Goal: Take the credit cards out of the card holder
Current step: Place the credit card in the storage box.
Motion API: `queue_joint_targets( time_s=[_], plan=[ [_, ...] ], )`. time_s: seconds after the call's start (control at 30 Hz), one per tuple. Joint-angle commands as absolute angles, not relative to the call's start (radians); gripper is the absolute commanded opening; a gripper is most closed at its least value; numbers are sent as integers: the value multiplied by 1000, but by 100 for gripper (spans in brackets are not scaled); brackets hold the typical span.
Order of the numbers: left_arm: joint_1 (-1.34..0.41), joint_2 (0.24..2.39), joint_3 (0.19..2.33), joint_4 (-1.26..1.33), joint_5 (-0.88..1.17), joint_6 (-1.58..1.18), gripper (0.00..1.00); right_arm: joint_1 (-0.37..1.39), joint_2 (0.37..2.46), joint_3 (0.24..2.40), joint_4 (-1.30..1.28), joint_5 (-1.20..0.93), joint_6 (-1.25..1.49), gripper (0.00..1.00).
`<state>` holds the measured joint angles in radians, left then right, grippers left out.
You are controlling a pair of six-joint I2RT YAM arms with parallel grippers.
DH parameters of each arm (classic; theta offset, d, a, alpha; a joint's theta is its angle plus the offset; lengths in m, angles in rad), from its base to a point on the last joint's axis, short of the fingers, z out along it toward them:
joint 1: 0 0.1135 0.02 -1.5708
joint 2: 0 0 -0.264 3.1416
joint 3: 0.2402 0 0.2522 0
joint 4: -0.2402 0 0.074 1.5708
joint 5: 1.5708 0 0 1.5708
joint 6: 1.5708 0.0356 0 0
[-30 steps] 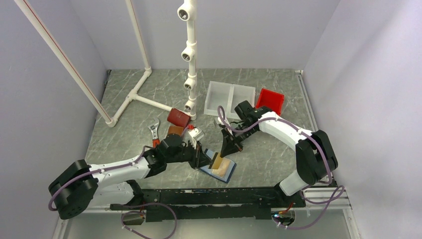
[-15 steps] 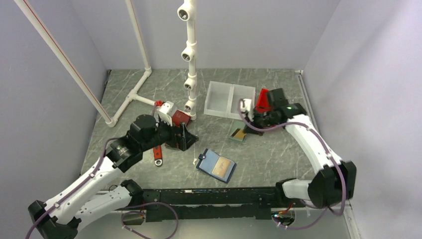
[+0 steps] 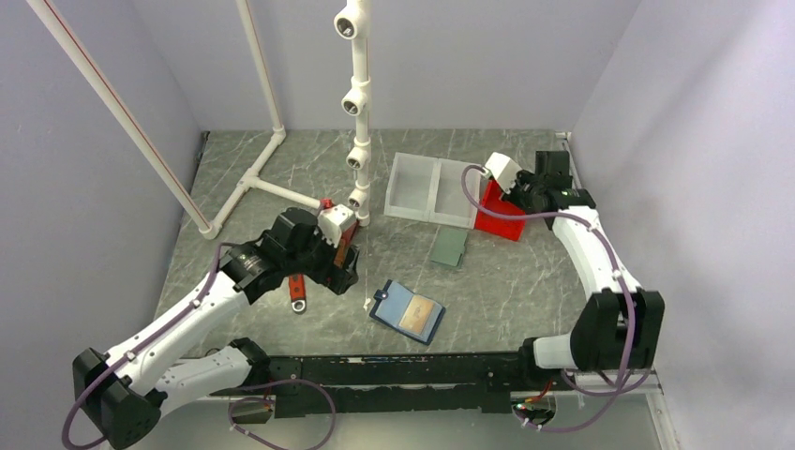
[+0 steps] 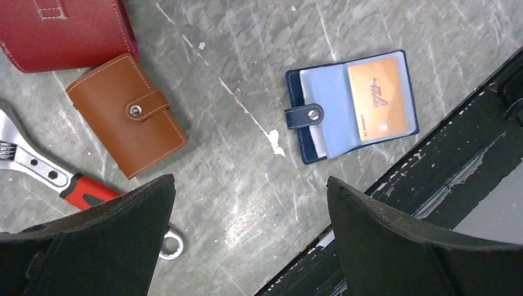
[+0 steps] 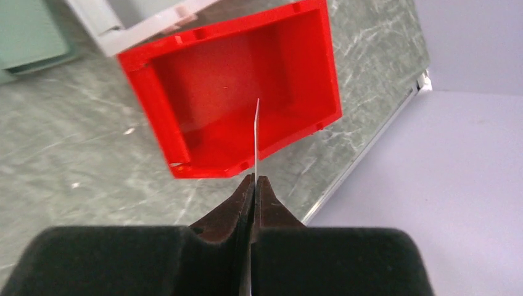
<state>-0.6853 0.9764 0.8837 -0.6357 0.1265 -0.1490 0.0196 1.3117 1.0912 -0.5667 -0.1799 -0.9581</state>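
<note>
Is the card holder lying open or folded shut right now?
Open. The card holder lies spread flat, light blue inside up, with an orange card in its pocket.

arms (image 3: 589, 246): white shells, black joints | cables (image 3: 466, 190): purple | tool fingers (image 4: 92, 243): black

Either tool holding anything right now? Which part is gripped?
Right tool is shut on a thin card, seen edge-on, pinched at its near edge, over the red bin. Left tool is open and holds nothing.
</note>
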Motion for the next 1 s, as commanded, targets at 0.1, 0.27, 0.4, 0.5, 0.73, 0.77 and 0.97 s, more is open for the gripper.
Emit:
queue_joint_targets(
  time_s=[0.1,0.27,0.4,0.5,0.73,0.77,0.97],
  plan=[
    [-655,884,866,-608,152,-80,98,20,1466,1162,-373,-71,-1029,0],
    [-647,862,861,-606,146,-80,98,21,1541,1177,-332,-89,-1053,0],
    [-643,860,859,-604,144,-79,98,24,1603,1174,-307,-109,-1078,0],
    [-639,862,858,-604,144,-78,98,28,1643,1155,-274,-109,-1095,0],
    [-630,869,855,-598,147,-77,98,29,1663,1079,-178,-86,-1112,1],
    [-628,870,854,-598,148,-77,98,29,1660,1070,-169,-86,-1115,1],
    [-617,877,853,-595,155,-77,98,29,1700,1097,-251,-113,-1105,20]
  ],
)
